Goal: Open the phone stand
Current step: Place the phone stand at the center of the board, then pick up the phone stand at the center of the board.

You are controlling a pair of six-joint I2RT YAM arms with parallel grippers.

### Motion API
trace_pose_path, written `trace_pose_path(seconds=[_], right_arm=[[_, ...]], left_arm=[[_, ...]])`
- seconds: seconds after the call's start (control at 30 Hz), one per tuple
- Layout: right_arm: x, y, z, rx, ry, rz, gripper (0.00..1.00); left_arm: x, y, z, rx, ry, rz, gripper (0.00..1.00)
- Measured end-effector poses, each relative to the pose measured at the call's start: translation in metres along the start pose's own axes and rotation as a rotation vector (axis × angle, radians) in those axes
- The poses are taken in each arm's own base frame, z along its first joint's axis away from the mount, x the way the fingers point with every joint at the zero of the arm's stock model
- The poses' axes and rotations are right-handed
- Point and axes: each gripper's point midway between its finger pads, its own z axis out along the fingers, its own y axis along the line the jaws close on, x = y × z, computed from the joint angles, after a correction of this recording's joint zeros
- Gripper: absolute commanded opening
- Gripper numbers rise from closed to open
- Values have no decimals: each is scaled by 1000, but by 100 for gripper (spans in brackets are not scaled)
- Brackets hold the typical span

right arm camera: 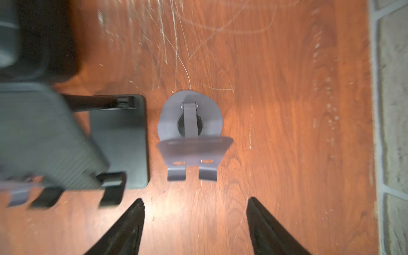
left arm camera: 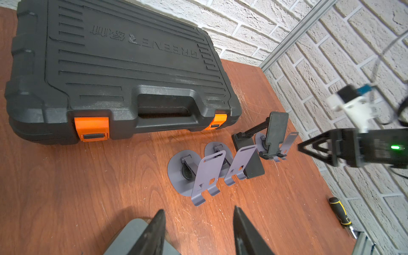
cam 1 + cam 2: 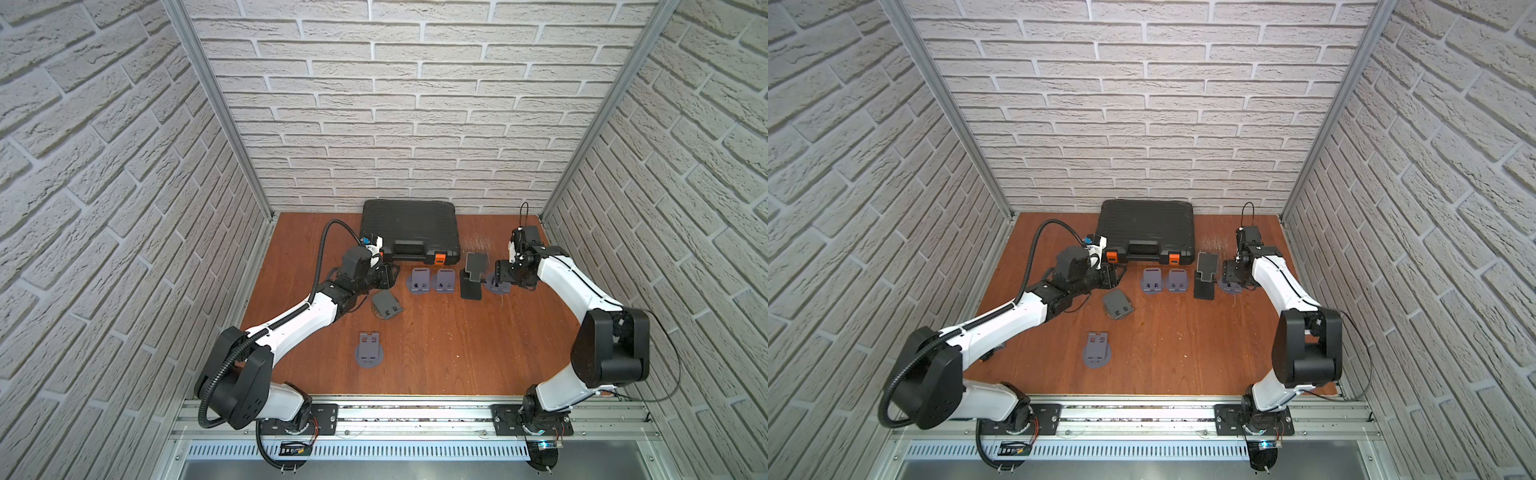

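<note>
A: Arm poses?

B: The right arm [image 3: 569, 286] is bent up from the lower right and reached in toward the upper right of the tabletop [image 3: 436, 353]. The right tool [image 1: 195, 199] is angled down with its fingers spread apart and nothing clamped. The left arm [image 3: 291, 324] is stretched from the lower left toward centre. The left tool [image 2: 198, 209] is held apart too, with bare wood seen between the fingers.

A: Task thing?

B: The phone stand [image 1: 192, 152] is found just ahead of the right tool, untouched. In both top views it sits right of centre, partly covered by that tool. It is stood open: a round flat base, a hinged strut and a tilted plate with two hooked lips. It is thin, matte and grey-purple.

A: Rest?

B: A black stand [image 3: 471, 282] with a ribbed plate is set just beside it. Two grey stands [image 3: 419, 281] [image 3: 444, 281] are opened in a row further left. A folded stand [image 3: 386, 305] is tipped near the left arm, and a flat stand [image 3: 369, 348] is laid lower left of centre. A ribbed black plastic case [image 3: 409, 228] with orange latches is placed at the back. The reddish wood grain is scratched.
</note>
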Motion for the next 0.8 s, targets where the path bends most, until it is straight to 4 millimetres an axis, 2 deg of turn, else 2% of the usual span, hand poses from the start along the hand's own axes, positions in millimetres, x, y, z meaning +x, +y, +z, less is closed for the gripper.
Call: trace_pose_path(seconds=[0.13, 0.27, 0.53, 0.63, 0.7, 0.8], right_arm=[[4, 2, -38, -31, -58, 2, 73], [20, 13, -68, -57, -80, -20, 72], [80, 84, -129, -212, -125, -176, 58], [103, 105, -133, -242, -101, -237, 56], [115, 123, -128, -233, -67, -297, 54], [135, 160, -115, -203, 1, -432, 48]], left_arm=[[-1, 5, -8, -16, -21, -19, 50], [1, 15, -26, -40, -49, -51, 51], [5, 42, -78, -127, -117, -131, 51], [18, 59, -94, -182, -102, -176, 51], [29, 69, -102, -222, -86, -204, 51], [45, 82, -115, -274, -69, -239, 52]])
